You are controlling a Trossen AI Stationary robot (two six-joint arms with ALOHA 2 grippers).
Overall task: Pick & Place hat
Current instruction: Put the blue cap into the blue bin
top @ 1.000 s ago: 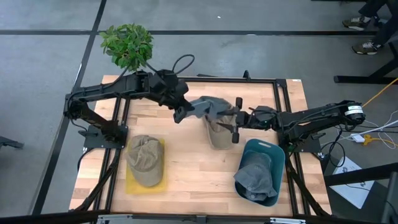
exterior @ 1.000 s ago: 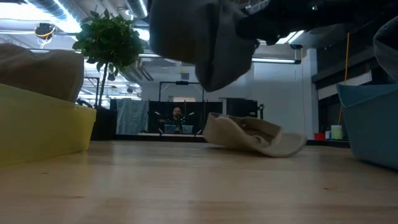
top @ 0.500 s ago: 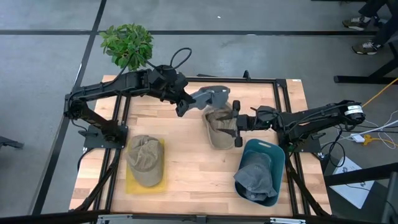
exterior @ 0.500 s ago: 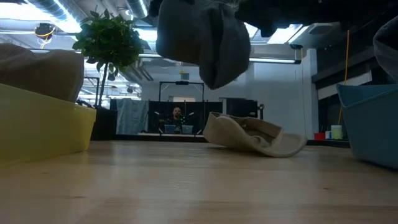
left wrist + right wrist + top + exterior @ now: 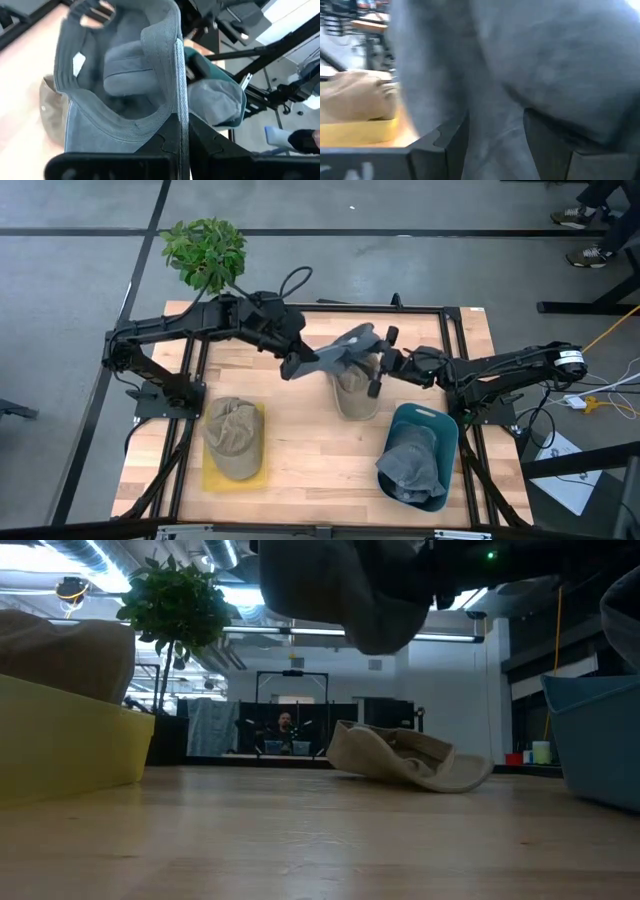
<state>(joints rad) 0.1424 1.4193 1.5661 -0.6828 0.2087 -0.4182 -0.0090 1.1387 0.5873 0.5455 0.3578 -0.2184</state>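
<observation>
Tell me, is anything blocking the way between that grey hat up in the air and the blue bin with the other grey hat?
Nothing visible blocks it. The left gripper holds the grey hat in the air, with the right gripper open around its other side. The tan hat lies on the table below, and the blue bin sits beyond it, open at the top.

A hat (image 5: 352,348) hangs above a second hat (image 5: 352,392) lying mid-surface (image 5: 300,450). Left of that hat, a tray (image 5: 212,473) carries another hat (image 5: 233,437); right of it, a bin (image 5: 440,430) holds one more (image 5: 410,467). A plant (image 5: 205,252) stands behind the surface.
</observation>
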